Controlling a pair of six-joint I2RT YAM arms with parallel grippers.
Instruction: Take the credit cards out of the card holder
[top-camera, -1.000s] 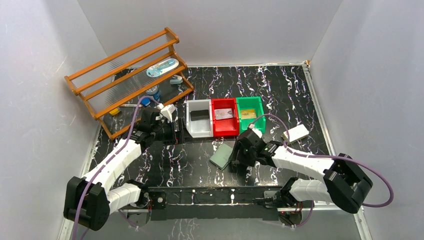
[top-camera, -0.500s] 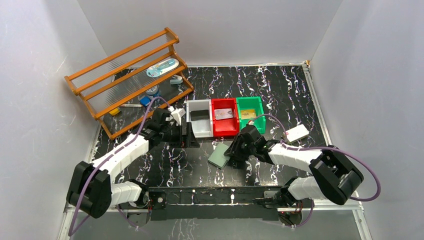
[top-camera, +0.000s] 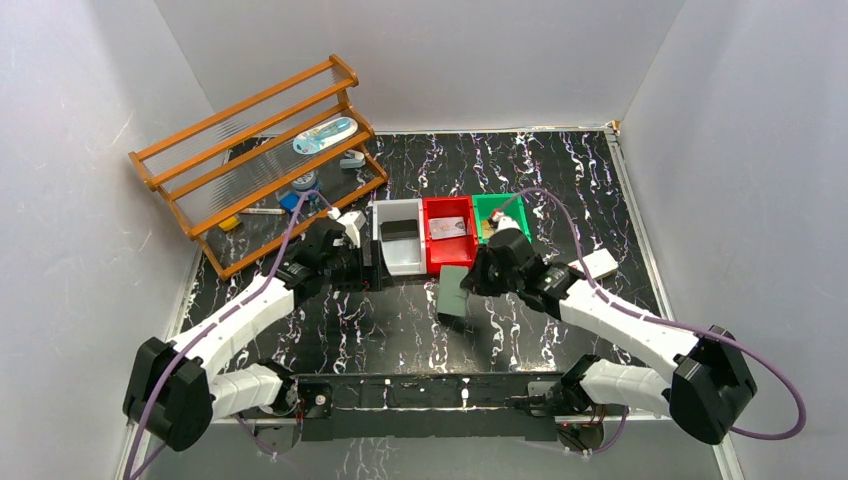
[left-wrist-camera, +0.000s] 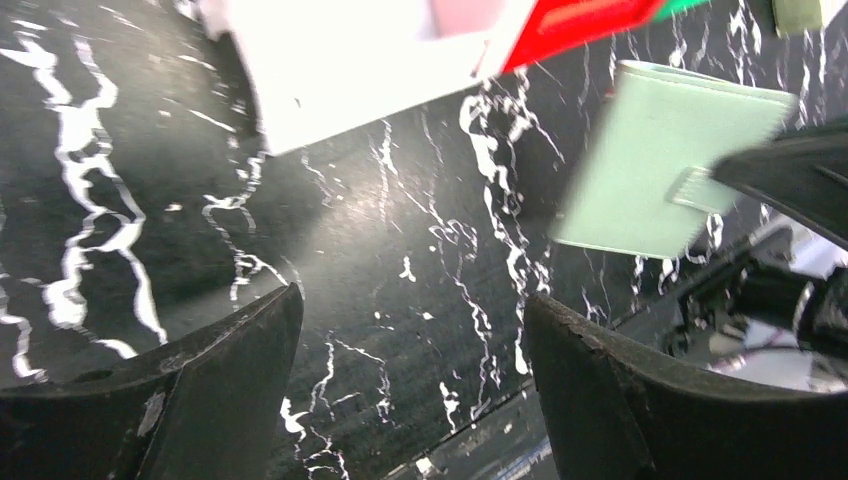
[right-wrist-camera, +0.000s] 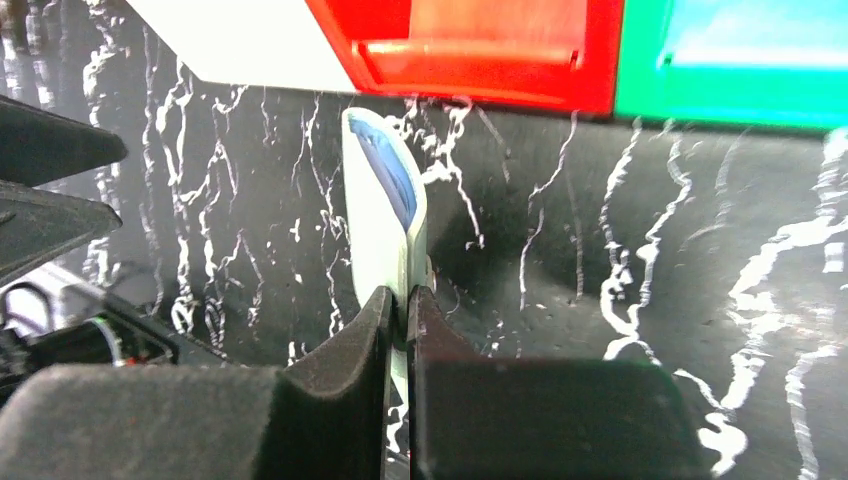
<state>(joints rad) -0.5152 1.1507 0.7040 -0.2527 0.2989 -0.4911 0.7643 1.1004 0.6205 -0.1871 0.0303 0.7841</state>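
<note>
Right wrist: pale green card holder (right-wrist-camera: 374, 228), edge-on

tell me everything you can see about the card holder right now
The card holder is a pale grey-green bifold, smooth-looking, folded nearly shut, with a small tab on one side. It stands on edge, tilted, on the near side of the red bin, over the black marbled table. The right gripper pinches one edge between its fingers. In the right wrist view a blue strip shows in the gap between its leaves. Whether its lower edge rests on the table cannot be told.
</note>
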